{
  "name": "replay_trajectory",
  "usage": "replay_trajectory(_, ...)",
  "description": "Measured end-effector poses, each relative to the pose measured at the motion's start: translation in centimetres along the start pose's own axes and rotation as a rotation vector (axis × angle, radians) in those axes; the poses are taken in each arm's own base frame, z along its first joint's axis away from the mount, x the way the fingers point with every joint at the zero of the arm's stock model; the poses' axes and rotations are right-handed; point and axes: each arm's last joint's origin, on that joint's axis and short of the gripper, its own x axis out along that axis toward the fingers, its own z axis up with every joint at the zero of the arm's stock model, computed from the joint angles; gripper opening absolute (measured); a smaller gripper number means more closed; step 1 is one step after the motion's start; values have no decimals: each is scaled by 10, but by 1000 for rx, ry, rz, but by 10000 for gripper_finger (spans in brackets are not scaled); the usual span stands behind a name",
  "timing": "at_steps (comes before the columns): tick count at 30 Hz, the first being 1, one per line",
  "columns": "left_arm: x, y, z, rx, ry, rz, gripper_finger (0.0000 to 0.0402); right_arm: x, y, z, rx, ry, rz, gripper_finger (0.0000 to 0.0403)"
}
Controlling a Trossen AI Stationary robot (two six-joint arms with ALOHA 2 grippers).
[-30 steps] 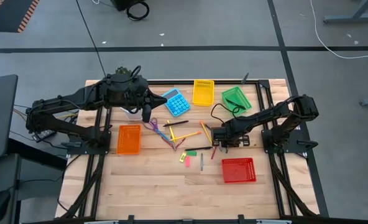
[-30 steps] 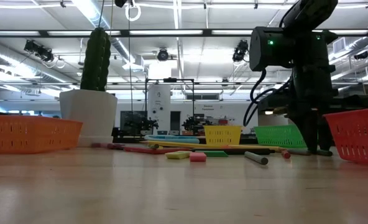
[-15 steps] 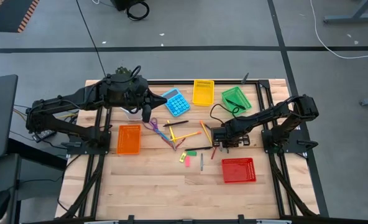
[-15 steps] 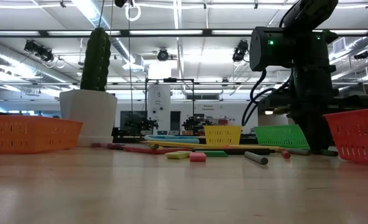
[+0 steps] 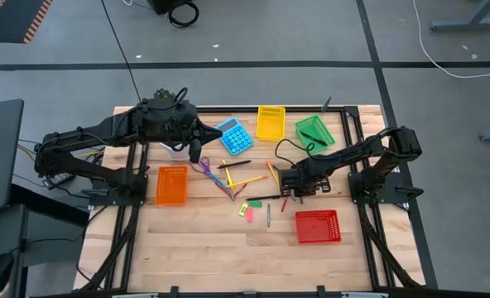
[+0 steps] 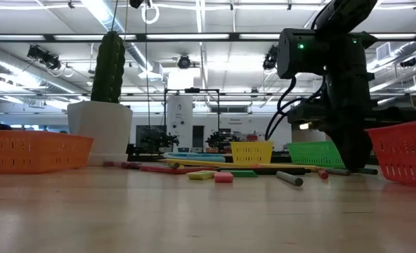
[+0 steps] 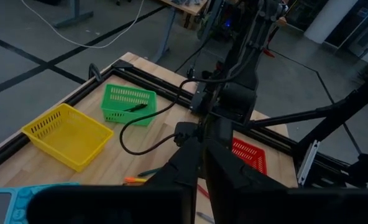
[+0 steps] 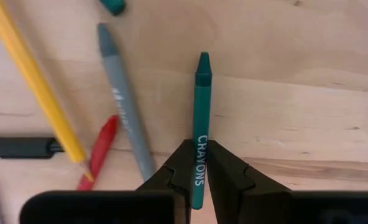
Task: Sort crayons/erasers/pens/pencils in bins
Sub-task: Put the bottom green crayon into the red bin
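Sorting barely begun: most items loose on desk, green bin holds one pen; right pincer clamped on teal crayon, left pincer together, idle.

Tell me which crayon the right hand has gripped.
The teal crayon, pinched between the right hand's fingers. The grey crayon and red crayon beside it lie loose on the table.

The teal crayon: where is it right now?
Right wrist view: the teal crayon lies on the table, pinched between the right gripper fingers, beside a grey crayon and a red crayon.
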Motion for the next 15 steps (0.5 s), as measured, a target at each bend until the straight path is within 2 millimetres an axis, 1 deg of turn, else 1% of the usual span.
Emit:
replay_trajectory(5, 0, 0, 0, 0, 1, 0, 26, 0, 0, -1, -25, 18, 0, 44)
replay_trajectory(15, 0, 0, 0, 0, 1, 0, 32, -4, 2, -2, -96, 76, 15, 44)
